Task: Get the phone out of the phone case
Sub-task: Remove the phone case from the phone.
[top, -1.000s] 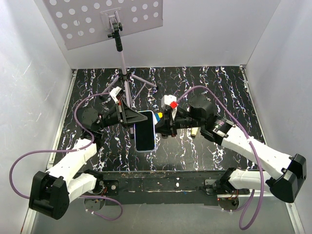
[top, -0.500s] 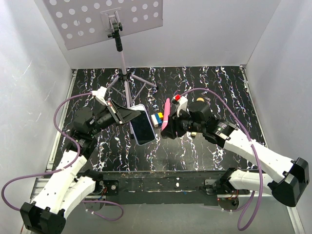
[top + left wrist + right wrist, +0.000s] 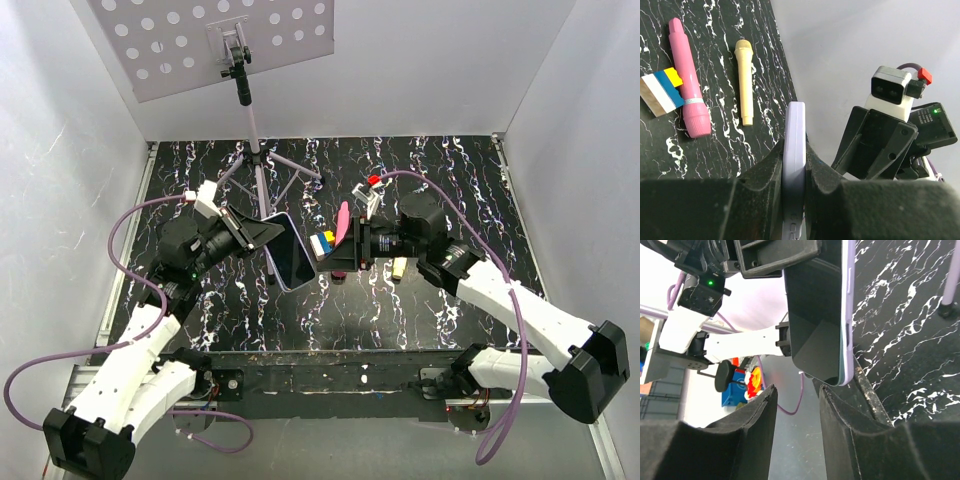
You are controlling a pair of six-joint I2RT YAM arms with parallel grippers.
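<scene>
- Covering the work area is a black table (image 3: pixel 440 170) veined with white, boxed in by plain white walls (image 3: pixel 60 120); a white perforated panel (image 3: pixel 200 40) is held up on a stand in front of the far wall.
- Left gripper (image 3: pixel 794 160): fingers clamped on the long edge of the phone case (image 3: pixel 794 130), which stands on edge between them, clear of the table.
- The phone (image 3: pixel 292 258) sits in the case, its black screen facing the right arm and its lavender rim visible all round.
- Right gripper (image 3: pixel 797 395): fingers apart, nothing between them. The lower corner of the cased phone hangs just beyond the tips of these fingers.
- A tripod (image 3: pixel 256 150) with a pale pole stands on the table just behind the left fingers.
- Beyond the left fingertips lie a pink marker (image 3: pixel 686 80), a cream toy microphone (image 3: pixel 744 80) and a white, blue and yellow block (image 3: pixel 661 91) that touches the pink marker.
- A label (image 3: pixel 926 117) on the right arm's housing bears print too small to read.
</scene>
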